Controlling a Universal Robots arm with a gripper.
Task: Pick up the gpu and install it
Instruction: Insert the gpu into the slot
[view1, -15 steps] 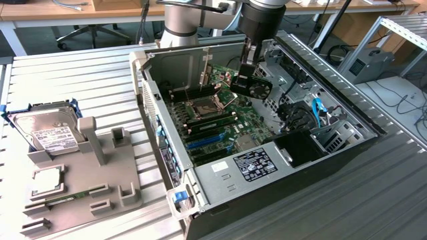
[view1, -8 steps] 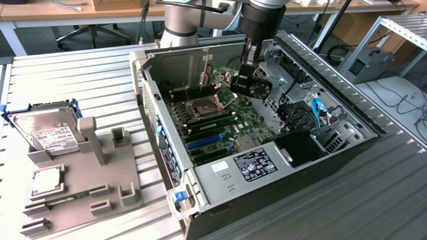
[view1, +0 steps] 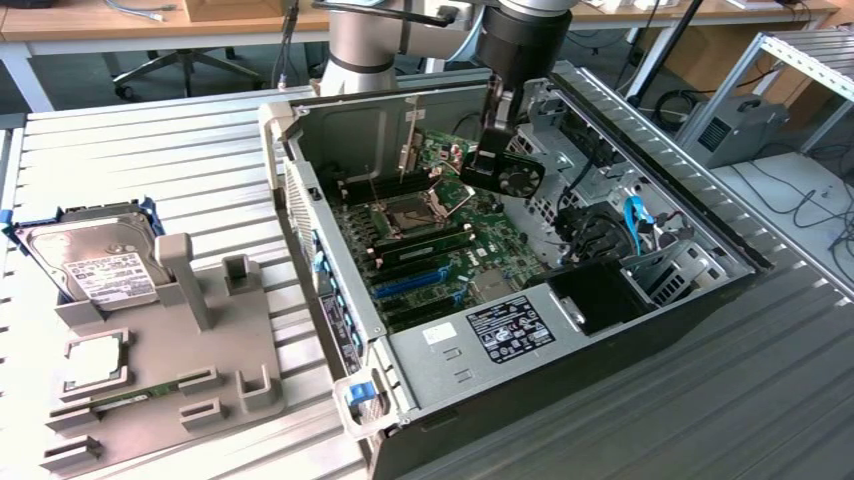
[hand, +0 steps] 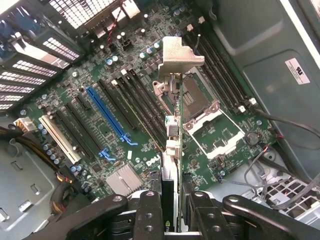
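Green-board gpu (hand: 173, 134): likely light, stiff, fragile; hold by edges.
Gripper (hand: 175, 210): clamped on gpu, motherboard (hand: 65, 95) beneath it.

one gpu (view1: 515, 180); one case (view1: 400, 390); one hard drive (view1: 94, 262)

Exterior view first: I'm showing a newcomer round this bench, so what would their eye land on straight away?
The open computer case in the middle, its green motherboard exposed, with the arm reaching in. The pincer grips the gpu edge-on above the board, not seated in a slot. At the exterior view's left, a hard drive sits on a grey holder.
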